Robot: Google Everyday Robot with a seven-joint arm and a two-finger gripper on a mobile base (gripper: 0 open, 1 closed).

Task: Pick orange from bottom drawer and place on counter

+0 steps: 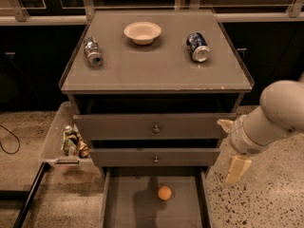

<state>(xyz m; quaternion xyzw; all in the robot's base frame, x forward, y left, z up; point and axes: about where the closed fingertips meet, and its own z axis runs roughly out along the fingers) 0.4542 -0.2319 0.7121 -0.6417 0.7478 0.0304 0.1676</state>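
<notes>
The gripper hangs right of the cabinet, jaws wide. It should swing left over the bottom drawer, then drop straight astride the orange.

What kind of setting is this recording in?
Likely a robot test area: drawer cabinet on speckled floor, counter holding a bowl, silver can, blue can. The gripper hangs right of it.

The counter and bottom drawer are grey-brown, and the counter's edge is pale. The orange is plain orange. The bowl is cream, one can silver, the other can seemingly blue. The cream-white gripper hangs right of the drawers, above the dark-speckled floor.
</notes>
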